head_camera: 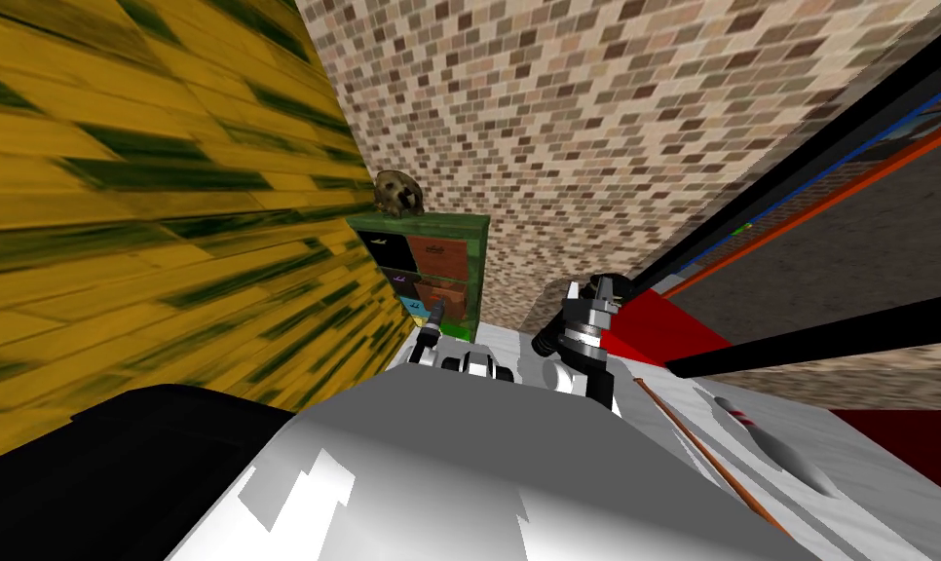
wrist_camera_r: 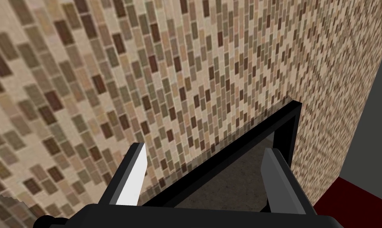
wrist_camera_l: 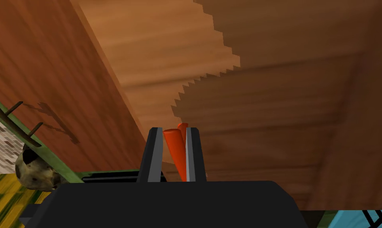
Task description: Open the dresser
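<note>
The dresser [head_camera: 475, 261] has a green frame and brown drawer fronts, and stands in the corner ahead of me. My left gripper [head_camera: 438, 310] reaches to one of its lower drawers. In the left wrist view that gripper [wrist_camera_l: 172, 130] is shut on an orange-red drawer handle [wrist_camera_l: 178, 152], with a finger pressed on each side. The brown wood-grain drawer front [wrist_camera_l: 265, 99] lies right behind the handle. My right gripper [head_camera: 600, 285] hangs to the right, away from the dresser, and stands open [wrist_camera_r: 204, 148] with nothing between its fingers.
A mottled brown round object [head_camera: 398, 192] sits on top of the dresser. A yellow-green plank wall [head_camera: 118, 243] runs close on the left, a brick wall [head_camera: 605, 117] behind. A red block [head_camera: 658, 331] and a white surface with a grey pin [head_camera: 775, 448] lie to the right.
</note>
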